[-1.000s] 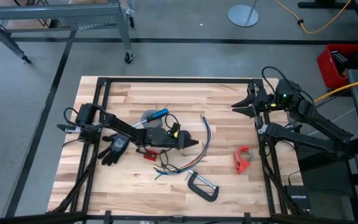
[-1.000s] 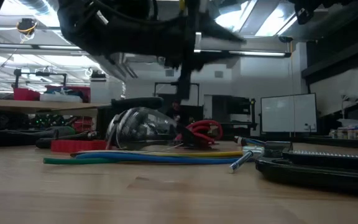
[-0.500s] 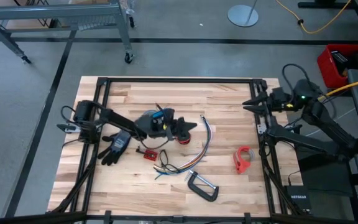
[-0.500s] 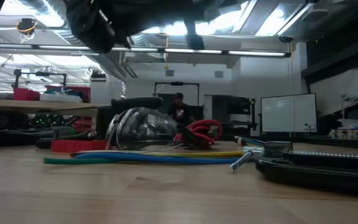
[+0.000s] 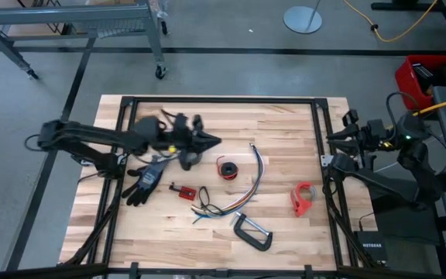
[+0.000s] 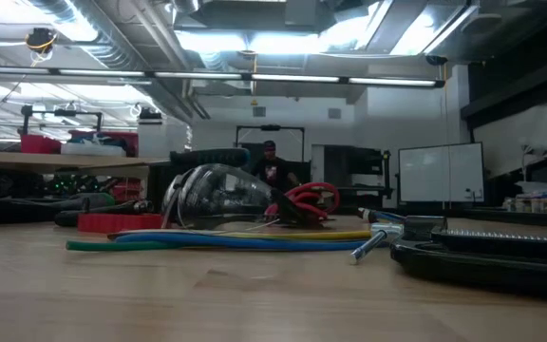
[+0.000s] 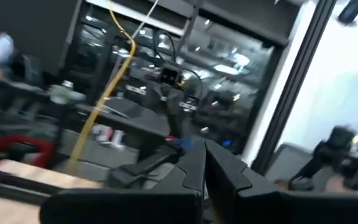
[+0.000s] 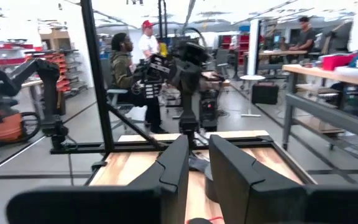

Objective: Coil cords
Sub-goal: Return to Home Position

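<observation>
From above, the red cord ring point(image 5: 225, 168) is seen lying flat near the middle of the table point(image 5: 285, 116), wound round its black centre and touched by nothing. The winding is judged done. The left gripper point(image 5: 207, 142) is held high above the table, fingers pressed together on nothing. The right gripper point(image 5: 337, 139) is kept well apart from the ring, at the table's edge, where it blocks no reach. The coloured bundle point(image 5: 245, 190) lies curved past the ring on the side toward the clamp point(image 5: 252, 232). The thin black wire point(image 5: 204, 203) is tangled at the bundle's end nearer the clamp. Both are loose, so coiling is judged unfinished for them.

At table height, the ring point(image 6: 307, 199) is seen behind the bundle point(image 6: 216, 237) and beside a grey roll of tape. No gripper is shown, which suggests both arms are lifted clear.

Past the left gripper point(image 7: 204, 152), closed to a slit, the other arm, a corner of the table and the room are seen, so that arm is judged tilted upward.

The right gripper point(image 8: 199, 146) is shown slightly parted and empty. Beyond it the left arm point(image 8: 179, 62) and people point(image 8: 124, 68) in the room can be made out.
</observation>
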